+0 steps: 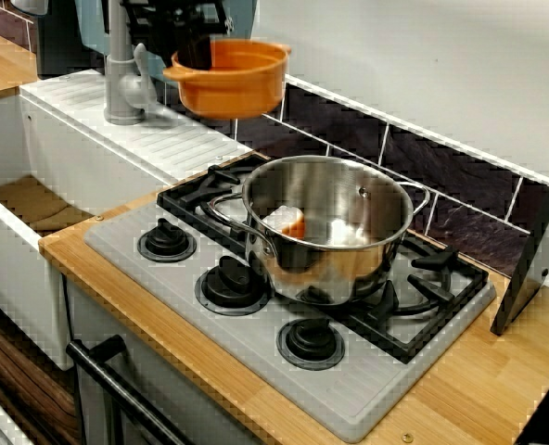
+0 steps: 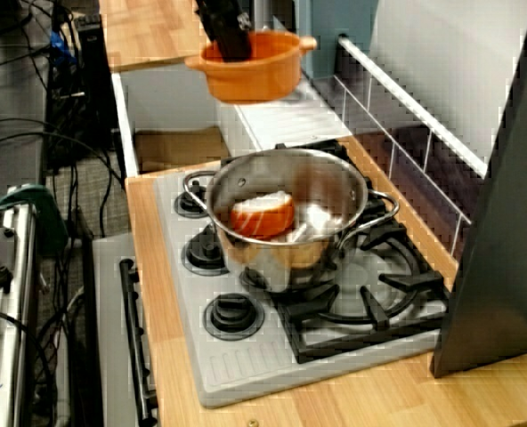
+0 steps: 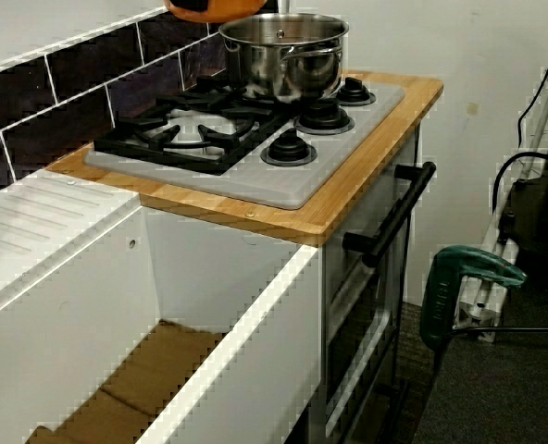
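An orange bowl (image 1: 242, 83) with two small handles hangs in the air above the back left of the stove, near the white drainboard (image 1: 154, 130). My gripper (image 1: 193, 51) is shut on its rim, one black finger inside and one outside; from the right-hand side view the gripper (image 2: 231, 40) reaches down into the bowl (image 2: 259, 76). Below and in front stands a steel pot (image 1: 321, 269) on the black grate (image 1: 423, 306). An orange and white object (image 1: 287, 222) lies in the pot (image 2: 277, 258). The view across the sink catches only the bowl's underside (image 3: 209, 7).
A grey faucet (image 1: 121, 83) rises just left of the bowl. The sink (image 1: 33, 204) lies further left. Three black knobs line the grey stove plate (image 1: 256, 371). A dark slanted panel (image 1: 539, 250) leans at the right. An oven handle (image 3: 394, 217) sticks out in front.
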You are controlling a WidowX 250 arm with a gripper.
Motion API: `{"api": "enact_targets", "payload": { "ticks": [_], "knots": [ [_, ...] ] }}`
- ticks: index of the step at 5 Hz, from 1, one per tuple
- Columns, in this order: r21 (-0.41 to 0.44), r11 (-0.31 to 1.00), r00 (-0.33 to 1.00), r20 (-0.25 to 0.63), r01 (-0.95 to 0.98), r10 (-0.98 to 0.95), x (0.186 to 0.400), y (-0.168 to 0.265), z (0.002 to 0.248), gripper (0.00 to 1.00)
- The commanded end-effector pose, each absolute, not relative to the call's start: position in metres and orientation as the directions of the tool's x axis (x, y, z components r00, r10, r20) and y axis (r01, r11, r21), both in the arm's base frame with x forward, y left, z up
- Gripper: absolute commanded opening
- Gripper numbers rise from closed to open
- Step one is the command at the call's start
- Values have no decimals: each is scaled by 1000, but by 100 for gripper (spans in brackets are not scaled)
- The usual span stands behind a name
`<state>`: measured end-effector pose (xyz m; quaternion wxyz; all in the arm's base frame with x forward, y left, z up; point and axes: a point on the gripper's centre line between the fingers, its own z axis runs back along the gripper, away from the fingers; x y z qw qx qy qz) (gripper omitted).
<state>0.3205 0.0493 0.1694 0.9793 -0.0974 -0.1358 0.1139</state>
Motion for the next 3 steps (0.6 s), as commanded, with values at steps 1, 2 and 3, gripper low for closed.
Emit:
{"api": "enact_targets", "payload": {
  "ticks": [1,2,3],
  "knots": [
    [-236,958,908,343,-164,240,301,51,206,0],
    [-244,960,911,347,-140,221,295,50,212,0],
    [-266,958,926,323,-109,195,295,49,218,0]
  ]
}}
